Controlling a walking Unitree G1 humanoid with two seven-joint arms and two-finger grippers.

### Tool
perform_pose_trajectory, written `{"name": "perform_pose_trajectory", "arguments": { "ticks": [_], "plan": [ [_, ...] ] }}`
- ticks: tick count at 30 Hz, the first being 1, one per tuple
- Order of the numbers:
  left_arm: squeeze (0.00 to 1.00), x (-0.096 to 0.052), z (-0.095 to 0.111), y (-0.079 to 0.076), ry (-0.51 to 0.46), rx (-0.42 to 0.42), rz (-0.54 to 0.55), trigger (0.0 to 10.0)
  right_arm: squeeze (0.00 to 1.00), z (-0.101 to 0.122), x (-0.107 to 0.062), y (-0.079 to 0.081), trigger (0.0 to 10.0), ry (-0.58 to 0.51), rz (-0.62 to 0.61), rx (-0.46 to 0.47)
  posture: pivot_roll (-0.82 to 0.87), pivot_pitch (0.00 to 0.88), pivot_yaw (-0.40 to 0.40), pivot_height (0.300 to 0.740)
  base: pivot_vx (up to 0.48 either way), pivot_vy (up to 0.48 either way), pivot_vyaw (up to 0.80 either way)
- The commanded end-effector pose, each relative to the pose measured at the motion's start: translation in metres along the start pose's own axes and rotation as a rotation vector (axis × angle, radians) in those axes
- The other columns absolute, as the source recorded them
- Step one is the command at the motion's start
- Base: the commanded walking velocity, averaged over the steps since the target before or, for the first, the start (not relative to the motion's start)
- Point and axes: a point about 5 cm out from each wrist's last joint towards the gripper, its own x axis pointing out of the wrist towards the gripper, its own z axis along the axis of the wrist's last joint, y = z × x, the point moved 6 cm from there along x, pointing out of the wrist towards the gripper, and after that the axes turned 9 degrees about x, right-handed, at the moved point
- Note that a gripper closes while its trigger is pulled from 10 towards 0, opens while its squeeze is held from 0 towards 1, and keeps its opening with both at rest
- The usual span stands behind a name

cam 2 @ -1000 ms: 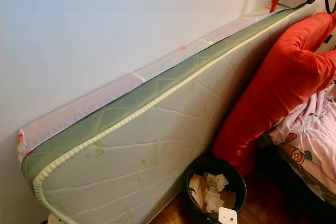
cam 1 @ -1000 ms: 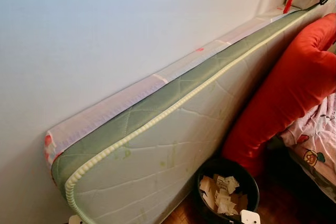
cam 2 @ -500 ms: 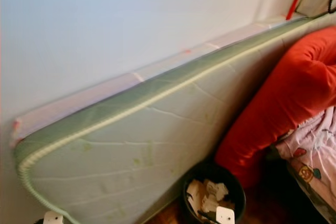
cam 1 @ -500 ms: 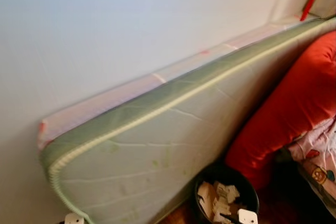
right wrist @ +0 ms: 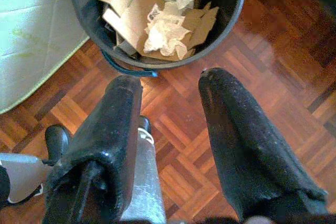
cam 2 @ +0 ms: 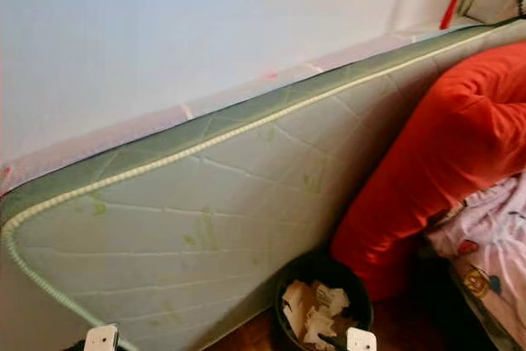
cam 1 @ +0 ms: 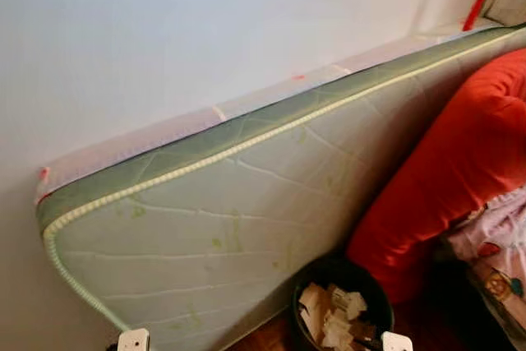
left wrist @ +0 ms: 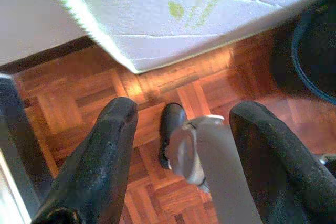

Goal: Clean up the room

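We stand facing a green-edged mattress (cam 1: 230, 219) set on its long side against the pale wall (cam 1: 164, 30). We take the black waste bin (right wrist: 157, 19) as our landmark: it sits on the parquet floor (right wrist: 210, 145) at the foot of the mattress, touching or nearly touching its face, with a big red cushion (cam 1: 444, 170) rising just behind it and patterned pink bedding (cam 1: 497, 244) beyond that.

Bin holds crumpled paper and torn cardboard (right wrist: 163, 24), loosely heaped, below the rim.

Right gripper (right wrist: 168, 124) hangs just in front of the bin, over bare floor, fingers spread wide, nothing between them. Left gripper (left wrist: 181, 150) hangs farther from the bin, near the mattress's lower corner, fingers likewise wide apart and empty; the robot's own leg and foot (left wrist: 176, 129) show below it.

Handling, as we judge it: the bin looks light, stiff-walled plastic, contents weightless and apt to spill if tipped. Best hold is probably the rim, one finger inside, one outside, kept upright. A blue loop (right wrist: 126, 64) at the near rim may be a handle or cord; we cannot tell.
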Motion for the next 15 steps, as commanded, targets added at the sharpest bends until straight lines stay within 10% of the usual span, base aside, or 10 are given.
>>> {"name": "perform_pose_trajectory", "arguments": {
  "ticks": [1,15],
  "plan": [
    [0.0,0.0075,0.0024,-0.0351,0.043,0.054,-0.014,10.0,0.0,0.0214,-0.0006,-0.0352,10.0,0.075,0.108,-0.034,0.08,0.063,-0.038,0.74,0.0,0.0,0.0],
    [0.0,0.008,0.0051,-0.0383,0.036,0.083,-0.031,10.0,0.0,0.021,-0.0004,-0.0376,10.0,0.072,0.085,-0.012,0.07,0.068,-0.038,0.74,0.0,-0.188,-0.38]
  ]
}}
